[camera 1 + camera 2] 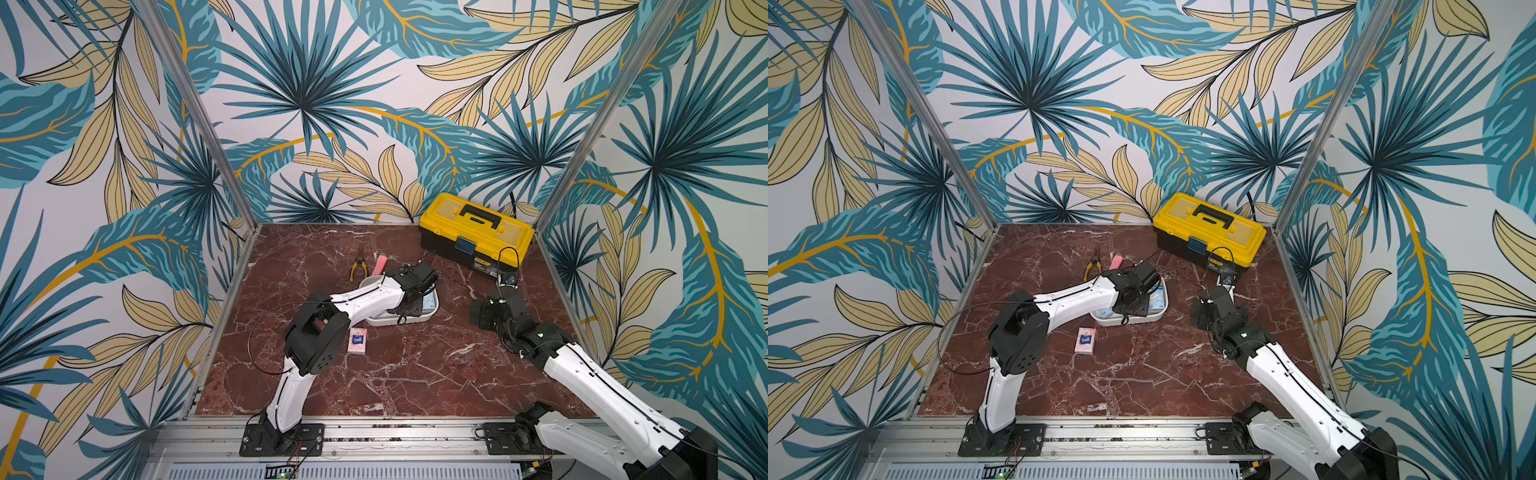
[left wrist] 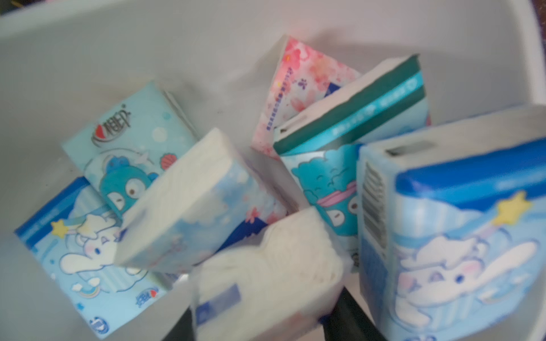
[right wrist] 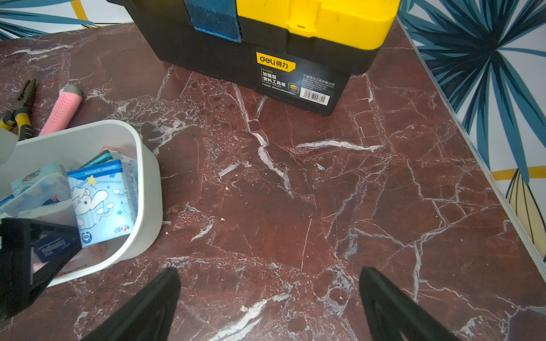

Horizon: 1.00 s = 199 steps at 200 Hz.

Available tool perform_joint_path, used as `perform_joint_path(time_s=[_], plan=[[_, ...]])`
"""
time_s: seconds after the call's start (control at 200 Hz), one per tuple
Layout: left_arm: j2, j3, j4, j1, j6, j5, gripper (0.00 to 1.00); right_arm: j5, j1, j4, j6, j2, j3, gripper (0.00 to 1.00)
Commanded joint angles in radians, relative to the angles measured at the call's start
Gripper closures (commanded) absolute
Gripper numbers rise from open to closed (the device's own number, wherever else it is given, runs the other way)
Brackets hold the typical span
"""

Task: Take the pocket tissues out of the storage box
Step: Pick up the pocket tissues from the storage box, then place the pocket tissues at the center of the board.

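The left end effector (image 2: 263, 316) is seen closed on a white-sided pocket tissue packet (image 2: 266, 274) inside the white storage box (image 2: 88, 44), among other packets (image 2: 461, 236). One pink packet (image 1: 358, 340) is laid on the counter (image 1: 415, 374) near the box. The right end effector (image 3: 270, 271) is held wide open and empty above the counter, near the yellow-lidded toolbox (image 3: 295, 17).

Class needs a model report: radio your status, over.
Left gripper shut on white packet inside storage box. Right gripper open. One pink packet out. Other packets crowd close.
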Motion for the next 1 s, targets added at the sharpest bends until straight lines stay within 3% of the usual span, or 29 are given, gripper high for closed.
perform_joint_path(time_s=[0.0,0.566,0.991], plan=[[-0.062,0.036,0.008,0.005,0.011,-0.002,0.47,0.023,-0.004,-0.013,-0.015,-0.01,-0.017,0.01],[-0.232,-0.047,0.021,0.006,0.033,0.059,0.47,0.021,-0.007,-0.013,0.001,-0.013,-0.023,0.01],[-0.42,-0.209,-0.039,-0.008,0.047,0.225,0.47,0.037,-0.007,-0.019,-0.003,-0.025,-0.026,0.01]])
